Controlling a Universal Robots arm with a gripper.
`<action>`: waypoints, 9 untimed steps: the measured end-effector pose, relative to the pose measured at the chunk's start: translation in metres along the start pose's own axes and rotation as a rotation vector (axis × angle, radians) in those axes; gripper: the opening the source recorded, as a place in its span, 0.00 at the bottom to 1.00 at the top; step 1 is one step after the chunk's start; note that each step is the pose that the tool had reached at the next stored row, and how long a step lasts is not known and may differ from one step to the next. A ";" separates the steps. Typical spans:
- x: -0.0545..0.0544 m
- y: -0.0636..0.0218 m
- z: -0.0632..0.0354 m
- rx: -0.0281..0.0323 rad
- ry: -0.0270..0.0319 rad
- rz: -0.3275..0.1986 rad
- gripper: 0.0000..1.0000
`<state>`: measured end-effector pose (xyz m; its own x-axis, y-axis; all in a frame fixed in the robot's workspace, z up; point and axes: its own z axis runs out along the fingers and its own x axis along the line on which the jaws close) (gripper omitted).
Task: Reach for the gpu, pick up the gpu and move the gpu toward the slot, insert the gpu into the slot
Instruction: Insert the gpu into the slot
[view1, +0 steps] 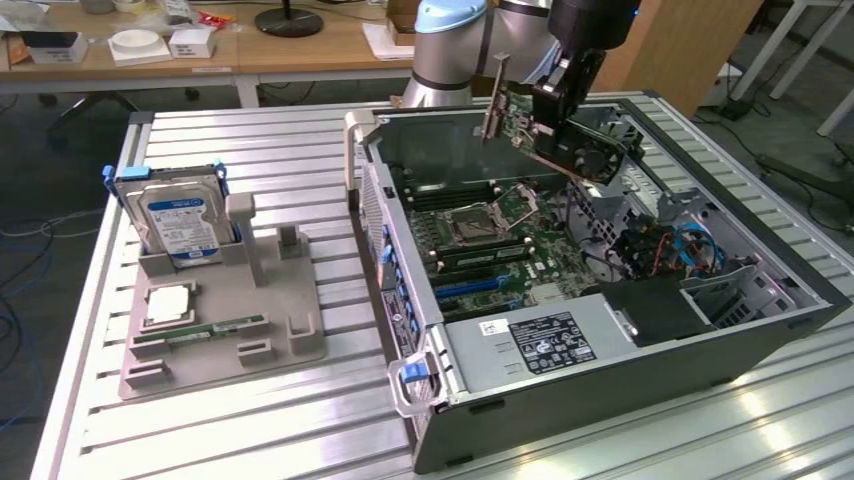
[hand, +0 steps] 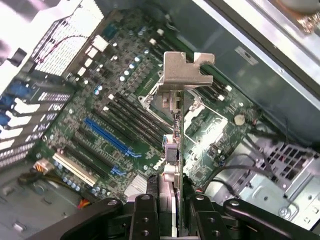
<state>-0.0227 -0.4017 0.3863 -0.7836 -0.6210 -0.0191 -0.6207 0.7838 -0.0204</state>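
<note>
Nothing can be read. The hard drive (view1: 150, 192) has a blue label (view1: 183, 226), well apart from the hand (view1: 547, 97); the power supply (view1: 487, 345), nearer it, has a black label (view1: 551, 342). The lettering on both is too small to tell.

We read the gpu (view1: 587, 150) as matt black face, bare dull metal bracket; the slot (hand: 110, 136) glossy blue plastic on green motherboard (hand: 207, 130). case (view1: 641, 385): dark painted metal. tabletop (view1: 267, 430) beside case: ribbed brushed aluminium. holder tray (view1: 227, 300): matt grey plastic.
</note>
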 end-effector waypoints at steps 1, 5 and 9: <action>0.000 0.0000 0.0000 -0.0003 -0.0003 -0.020 0.29; 0.000 0.0000 0.0001 -0.0017 -0.0018 -0.091 0.29; 0.000 0.0000 0.0002 -0.0032 -0.0033 -0.165 0.29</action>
<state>-0.0227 -0.4017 0.3861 -0.6712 -0.7410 -0.0191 -0.7408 0.6715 -0.0204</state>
